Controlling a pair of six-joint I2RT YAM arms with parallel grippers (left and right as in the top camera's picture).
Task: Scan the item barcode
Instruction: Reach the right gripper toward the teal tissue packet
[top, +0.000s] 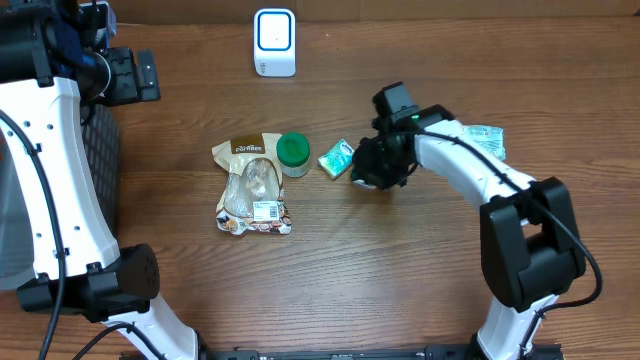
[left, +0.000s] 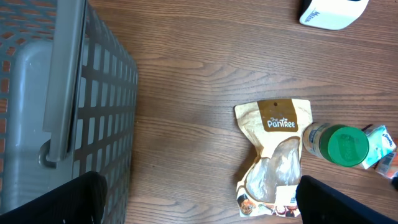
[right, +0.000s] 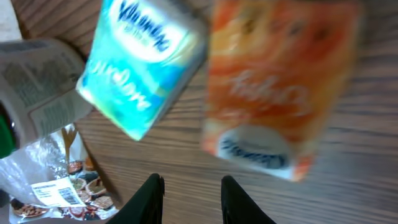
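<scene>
The white barcode scanner (top: 274, 42) stands at the table's far edge, and its corner (left: 329, 12) shows in the left wrist view. In the middle lie a Pantree snack pouch (top: 252, 185), a green-lidded jar (top: 294, 152) and a teal tissue pack (top: 337, 158). My right gripper (top: 372, 172) hovers just right of the tissue pack. In its wrist view the tissue pack (right: 140, 68) and a blurred orange packet (right: 273, 93) lie ahead of the gripper (right: 191, 199), whose fingers stand slightly apart with only wood between them. My left gripper (left: 199, 205) is wide open, high above the table.
A grey mesh basket (top: 100, 170) fills the left side, directly below the left wrist (left: 62, 93). Another pale wrapped pack (top: 484, 140) lies behind the right arm. The jar (left: 339, 144) lies beside the pouch's top edge.
</scene>
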